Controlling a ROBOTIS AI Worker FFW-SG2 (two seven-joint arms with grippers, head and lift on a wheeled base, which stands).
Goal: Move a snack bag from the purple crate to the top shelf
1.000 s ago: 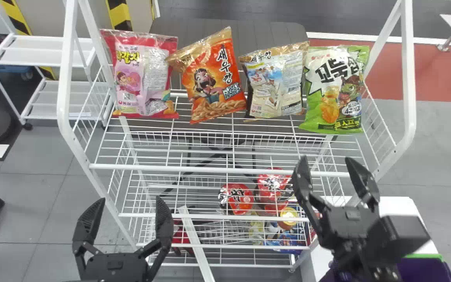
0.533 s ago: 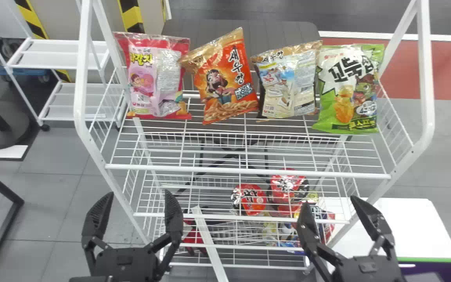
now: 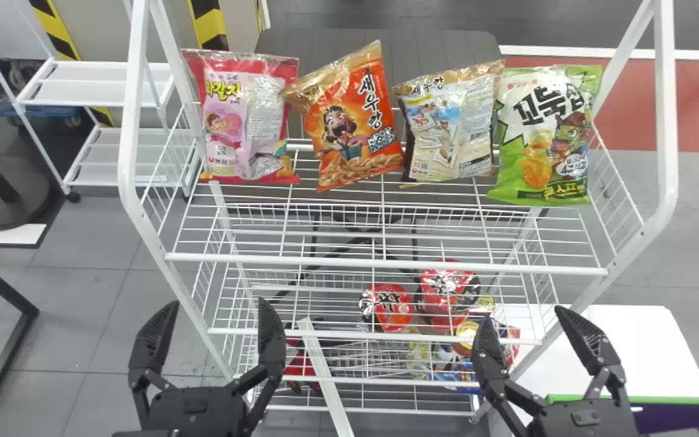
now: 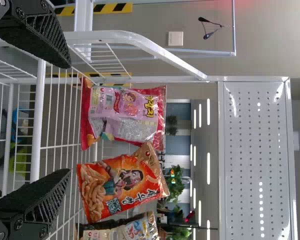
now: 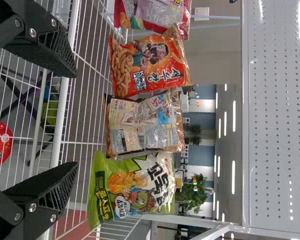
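Four snack bags line up on the top shelf, and down front, left gripper and right gripper both show fingers wide apart, purple crate low on the right!

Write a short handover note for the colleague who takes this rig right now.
Left gripper: open, empty.
Right gripper: open, empty.
Things: pink bag, orange bag, beige bag and green bag in a row on the top shelf; purple crate low at the right.
Done: probably the placing; which bag was moved, I cannot tell.
Left: likely only backing away, after checking the crate.
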